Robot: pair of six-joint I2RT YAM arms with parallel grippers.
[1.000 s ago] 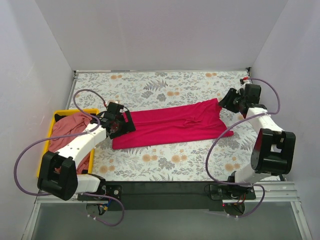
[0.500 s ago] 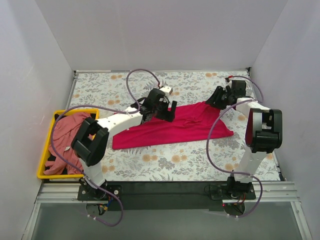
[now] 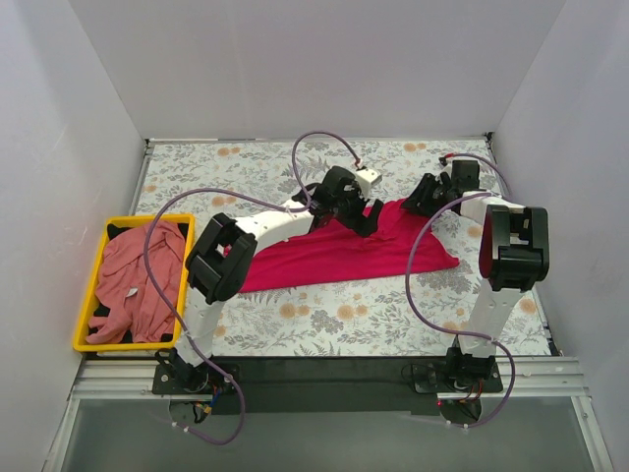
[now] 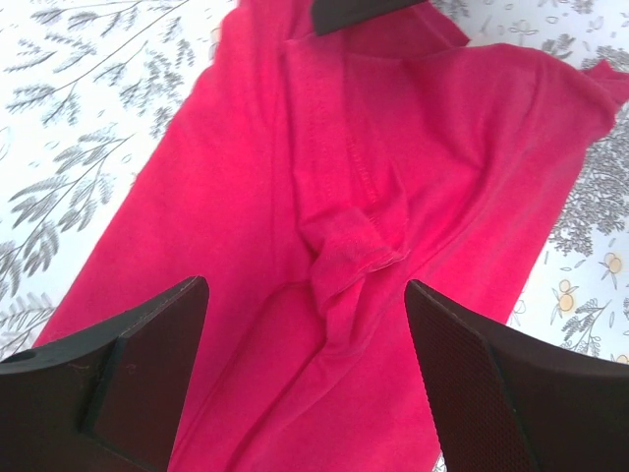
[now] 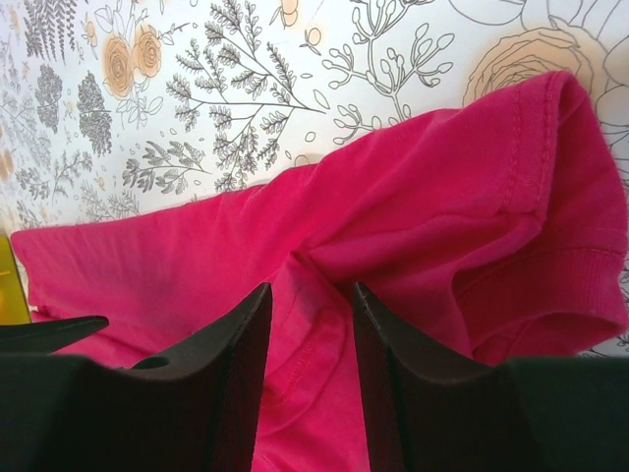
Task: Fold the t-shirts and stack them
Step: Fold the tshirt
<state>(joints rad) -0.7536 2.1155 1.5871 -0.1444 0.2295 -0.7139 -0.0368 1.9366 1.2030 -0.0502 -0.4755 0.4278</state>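
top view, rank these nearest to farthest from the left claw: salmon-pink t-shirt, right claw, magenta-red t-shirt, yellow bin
From the left claw:
1. magenta-red t-shirt, directly beneath it.
2. right claw, just to its right, at the shirt's edge.
3. salmon-pink t-shirt, far left, and the yellow bin holding it: too close to call.

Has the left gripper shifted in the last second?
Yes. The left gripper has swung right, away from the yellow plastic bin, and now hovers over the magenta-red cloth t-shirt.
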